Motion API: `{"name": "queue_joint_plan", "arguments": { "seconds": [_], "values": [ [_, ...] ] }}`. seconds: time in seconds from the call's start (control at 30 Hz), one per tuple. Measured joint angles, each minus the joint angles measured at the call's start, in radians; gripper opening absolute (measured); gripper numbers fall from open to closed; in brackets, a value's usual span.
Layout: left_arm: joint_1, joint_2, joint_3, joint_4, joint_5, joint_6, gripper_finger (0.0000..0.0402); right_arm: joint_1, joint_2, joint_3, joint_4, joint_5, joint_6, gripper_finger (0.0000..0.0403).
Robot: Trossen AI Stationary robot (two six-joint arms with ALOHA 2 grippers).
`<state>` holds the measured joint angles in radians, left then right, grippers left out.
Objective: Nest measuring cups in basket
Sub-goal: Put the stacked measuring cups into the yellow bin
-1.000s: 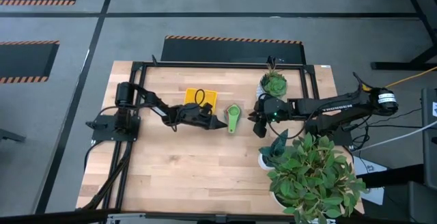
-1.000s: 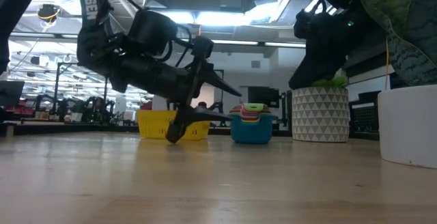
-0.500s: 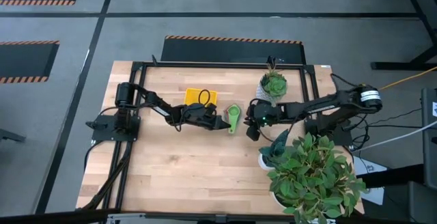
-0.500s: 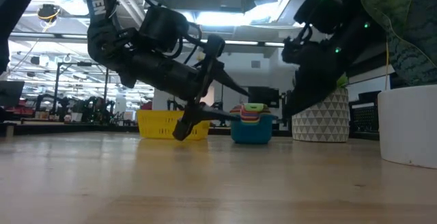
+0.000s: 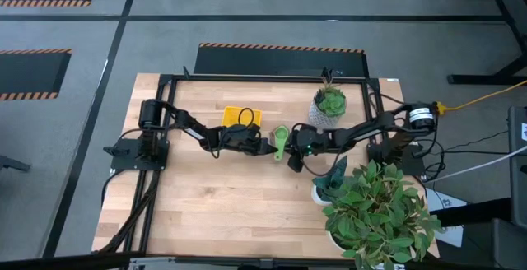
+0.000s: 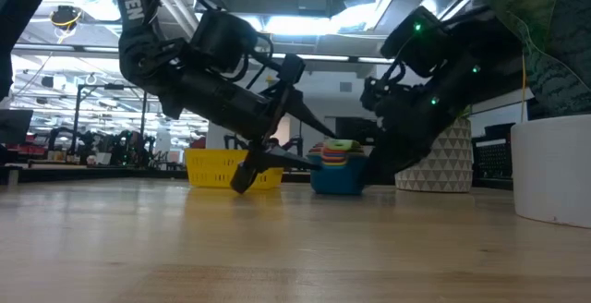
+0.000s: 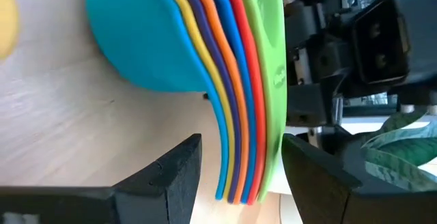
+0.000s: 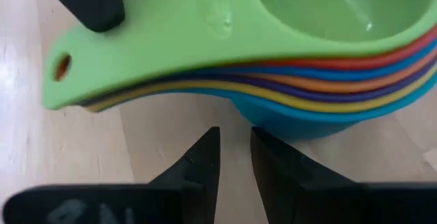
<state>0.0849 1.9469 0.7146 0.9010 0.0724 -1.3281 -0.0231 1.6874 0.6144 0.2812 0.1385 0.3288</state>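
We see the measuring cups point(image 5: 281, 141) stacked with green on top, resting on the tabletop point(image 5: 222, 212) just beside the yellow basket point(image 5: 243, 118). Our left gripper point(image 7: 239, 169) has its fingers spread around the stack's handles. Our right gripper point(image 8: 233, 157) points at the stack, its fingers nearly together, holding nothing.

Wooden table point(image 5: 222, 204), patterned white plant pot point(image 6: 434, 155), leafy plant point(image 5: 375, 208), perhaps artificial

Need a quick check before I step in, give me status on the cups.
Left gripper open around cup-stack handles. Right gripper nearly shut, beside stack. Basket holds no cups.
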Motion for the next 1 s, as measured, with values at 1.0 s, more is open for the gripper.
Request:
{"name": "queue_joint_plan", "arguments": {
  "seconds": [1.0],
  "values": [
    [0.0,0.0,0.089,-0.151,-0.011,-0.03,0.0195,0.023,0.025,0.001,0.178,-0.053,0.006,0.0087]
  ]
}}
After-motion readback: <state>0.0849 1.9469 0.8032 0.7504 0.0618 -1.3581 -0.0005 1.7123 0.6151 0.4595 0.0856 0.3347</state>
